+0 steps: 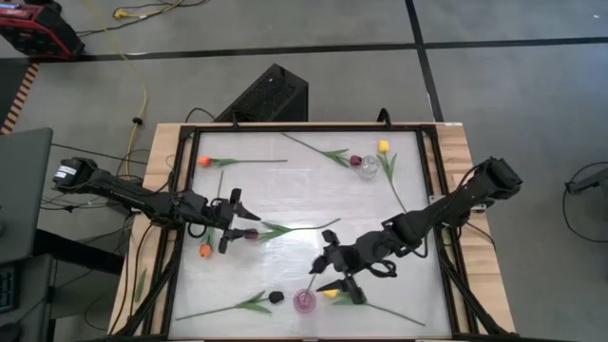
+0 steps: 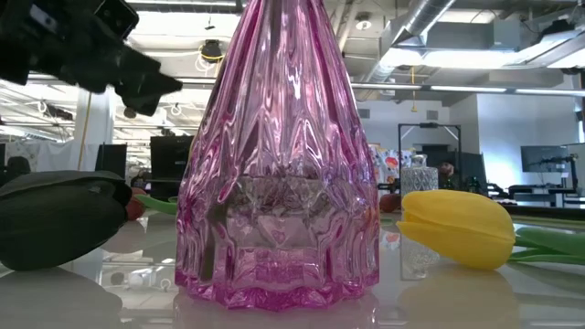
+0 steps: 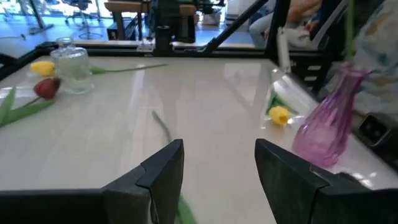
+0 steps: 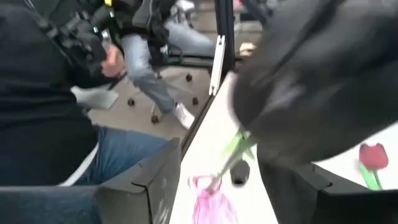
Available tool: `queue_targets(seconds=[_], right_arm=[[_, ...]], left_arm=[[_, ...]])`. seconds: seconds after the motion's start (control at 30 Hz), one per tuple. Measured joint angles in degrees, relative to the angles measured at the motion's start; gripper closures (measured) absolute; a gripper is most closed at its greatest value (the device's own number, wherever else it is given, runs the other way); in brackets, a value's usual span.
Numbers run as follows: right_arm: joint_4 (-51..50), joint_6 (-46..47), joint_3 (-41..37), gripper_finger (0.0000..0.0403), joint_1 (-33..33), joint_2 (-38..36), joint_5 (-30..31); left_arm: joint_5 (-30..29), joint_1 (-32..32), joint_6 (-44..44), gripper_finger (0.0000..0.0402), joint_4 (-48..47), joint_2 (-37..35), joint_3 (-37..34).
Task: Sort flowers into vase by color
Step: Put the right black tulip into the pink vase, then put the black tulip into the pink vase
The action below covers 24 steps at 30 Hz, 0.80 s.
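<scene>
White tabletop (image 1: 285, 195) carries scattered tulips and two vases. Note the left gripper (image 1: 236, 220): its jaws stand apart, with the dark red tulip (image 1: 251, 233) just ahead of them, its stem running straight on away from the jaws. Note the right gripper (image 1: 328, 274): its jaws are open; it hangs just beside the pink vase (image 1: 304, 301). Expect the near-black tulip (image 1: 276, 297) and yellow tulip (image 1: 330, 294) to crowd that vase.

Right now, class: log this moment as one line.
left claw: open, at dark red tulip | right claw: open, beside pink vase | flowers in pink vase: one, near-black tulip
</scene>
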Motion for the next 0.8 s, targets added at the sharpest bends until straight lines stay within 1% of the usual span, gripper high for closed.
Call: queue_targets(seconds=[0.07, 0.17, 0.23, 0.33, 0.4, 0.5, 0.57, 0.67, 0.8], right_arm=[[-3.4, 0.0, 0.0, 0.0161, 0.1, -1.3, -0.1], [-8.0, 0.0, 0.0, 0.016, 0.6, -2.9, 0.1], [-11.3, 0.0, 0.0, 0.016, 1.0, -3.5, 0.2], [-16.4, 0.0, 0.0, 0.016, 1.4, -3.6, 0.3], [-19.6, 0.0, 0.0, 0.0162, 1.4, -3.6, 0.3], [-23.9, 2.6, 0.0, 0.0165, 1.4, -3.5, 0.3], [-25.6, 5.9, 0.0, 0.0167, 1.5, -3.4, 0.3], [-26.7, 9.0, 0.0, 0.0168, 2.3, -3.3, 0.4], [-26.4, 13.3, 0.0, 0.0169, 4.0, -3.0, 0.9]], left_arm=[[3.4, 0.0, -1.5, 0.0214, -2.1, 0.0, 1.6], [9.5, -0.5, -4.3, 0.0214, -13.0, 0.0, 5.9], [10.2, -1.9, -7.3, 0.0214, -21.6, 0.0, 9.6], [9.4, -5.5, -13.2, 0.0214, -32.6, 0.0, 14.4], [10.1, -9.0, -17.7, 0.0214, -36.7, 0.1, 16.9], [10.9, -15.2, -24.4, 0.0214, -38.1, 0.1, 20.0], [7.9, -20.0, -28.7, 0.0214, -38.1, 0.3, 21.1], [0.6, -27.5, -34.6, 0.0214, -38.1, 1.9, 21.8], [-8.1, -36.1, -42.8, 0.0214, -37.4, 7.1, 21.8]])
